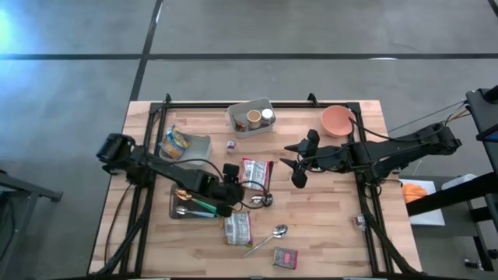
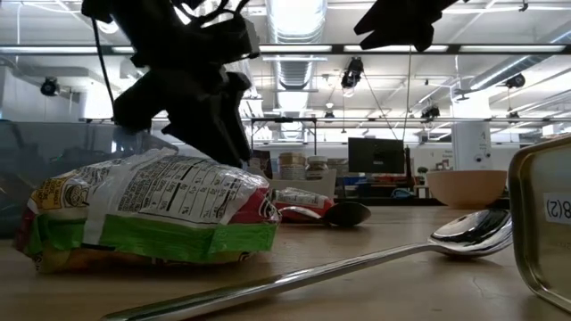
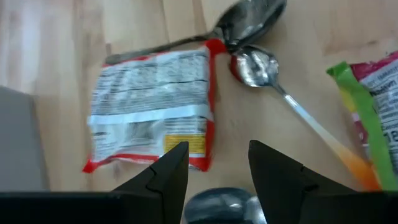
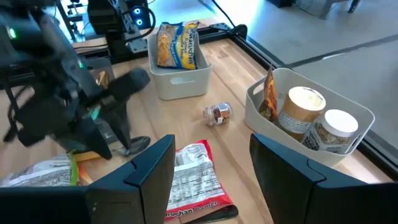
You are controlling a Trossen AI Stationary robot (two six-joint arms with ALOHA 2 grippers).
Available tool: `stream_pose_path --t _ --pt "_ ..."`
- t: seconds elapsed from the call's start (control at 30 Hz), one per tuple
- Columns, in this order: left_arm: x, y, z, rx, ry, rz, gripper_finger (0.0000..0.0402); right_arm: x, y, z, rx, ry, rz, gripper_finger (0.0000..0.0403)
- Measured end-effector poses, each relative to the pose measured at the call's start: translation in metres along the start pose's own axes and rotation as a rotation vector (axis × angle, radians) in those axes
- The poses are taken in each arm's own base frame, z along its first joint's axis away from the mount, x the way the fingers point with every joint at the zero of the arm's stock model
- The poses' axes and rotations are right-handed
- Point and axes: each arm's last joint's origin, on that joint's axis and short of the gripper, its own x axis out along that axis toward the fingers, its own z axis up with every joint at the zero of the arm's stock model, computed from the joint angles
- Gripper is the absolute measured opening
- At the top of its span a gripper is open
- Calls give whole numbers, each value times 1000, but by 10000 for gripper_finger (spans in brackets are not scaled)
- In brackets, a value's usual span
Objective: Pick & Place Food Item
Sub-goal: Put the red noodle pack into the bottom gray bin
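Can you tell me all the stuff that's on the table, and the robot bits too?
table: one, light wood.
far bin: one, grey, far edge, holds two jars.
left bin: one, grey, holds a yellow packet.
small jar: one, lying between the bins.
bowl: one, pink, far right.
red-and-white packet: one, centre.
green-edged packet: one, near edge.
flat pack: one, dark red, near edge.
front spoon: one, silver, near edge.
spoon pair: two, silver, mid-table.
tray: one, dark grey, left.
left gripper: dark, open, over the spoons.
right gripper: dark, open, above the centre.
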Motion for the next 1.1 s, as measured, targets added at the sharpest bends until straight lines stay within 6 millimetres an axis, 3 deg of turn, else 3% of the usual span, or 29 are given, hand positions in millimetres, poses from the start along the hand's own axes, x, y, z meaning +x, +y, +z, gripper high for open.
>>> stream_pose_path --t 0.33,0.9,1.1 --pt "10 -3 -5 12 45 34 170 0 0 0 1 -1 4 208" --pt "-20 9 1 -104 -28 60 170 0 0 0 1 -1 4 208" --pt "-32 6 8 -210 -47 -49 166 0 0 0 1 -1 3 208"
